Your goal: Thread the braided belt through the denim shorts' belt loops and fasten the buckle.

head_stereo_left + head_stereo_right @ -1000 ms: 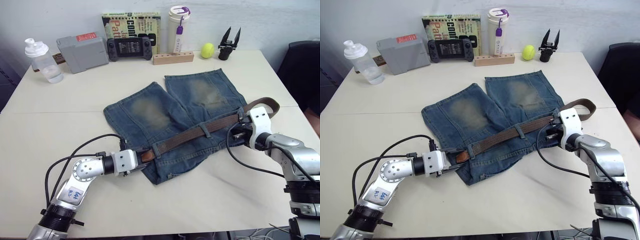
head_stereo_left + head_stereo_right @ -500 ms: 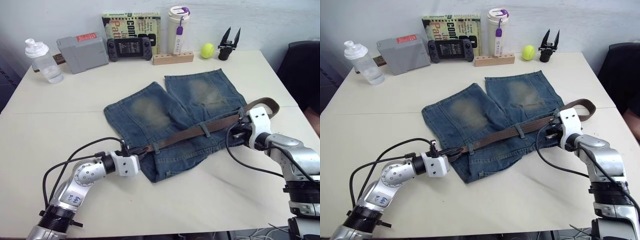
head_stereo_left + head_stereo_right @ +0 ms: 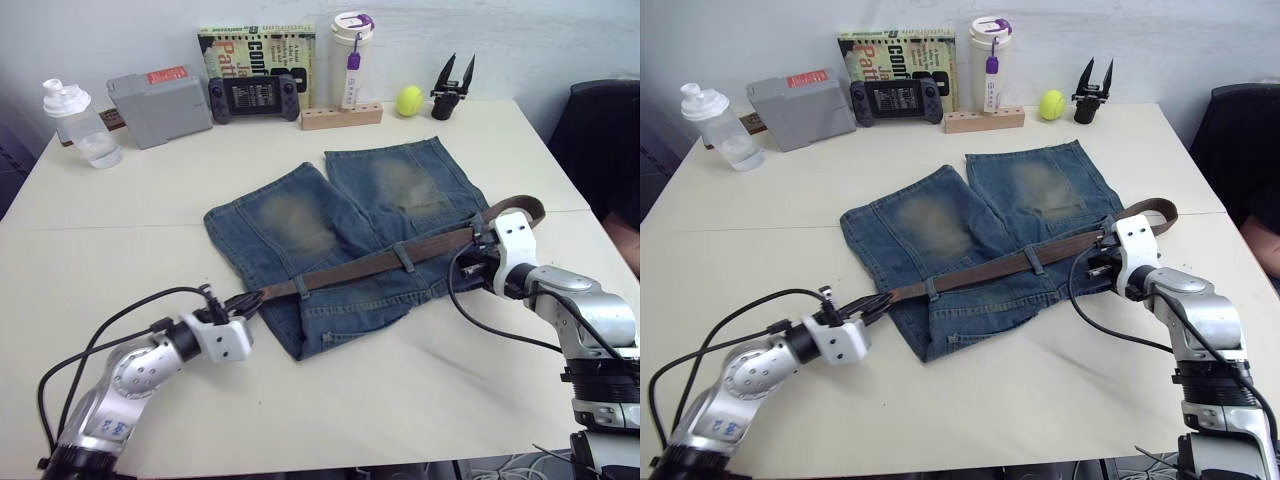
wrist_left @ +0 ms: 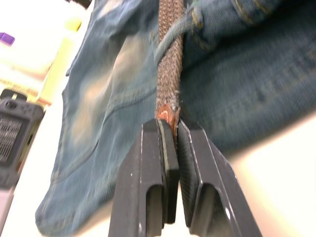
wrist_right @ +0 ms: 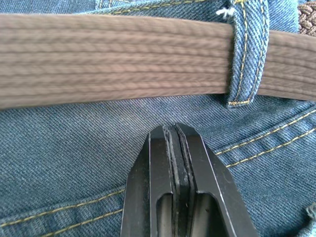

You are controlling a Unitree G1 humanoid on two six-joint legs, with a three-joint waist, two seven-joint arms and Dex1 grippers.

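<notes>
Left gripper [image 3: 243,303] sits off the shorts' left edge, low over the surface [image 3: 400,390], fingers [image 4: 163,163] pinched tight on the tan tip of the braided belt [image 3: 370,265]. Belt runs taut from that grip, L to R, diagonally across the waistband of the denim shorts [image 3: 340,225], which lie flat mid-surface, legs pointing toward the back wall.

Belt loops: 2 clearly seen w/ belt through them, one nr left end [image 3: 300,287], one mid-waist [image 3: 403,253]. Right wrist view shows belt passing under a further loop [image 5: 247,54]; can't match it w/ certainty to those in the head views.

Right gripper [image 3: 475,262] at the waistband's right end, fingers closed flat together, resting on denim just below the belt; no belt held, and whether any denim is caught can't be told. Belt's far end curls in a loop [image 3: 515,208] behind that wrist; buckle not made out.

Step, as judged: pulling the belt through the loops, threading mostly done. Next move calls for pulling tip end further out to the left, w/ shorts pinned so they don't drag.

Count: 1 belt, 1 shorts, 2 grippers.
</notes>
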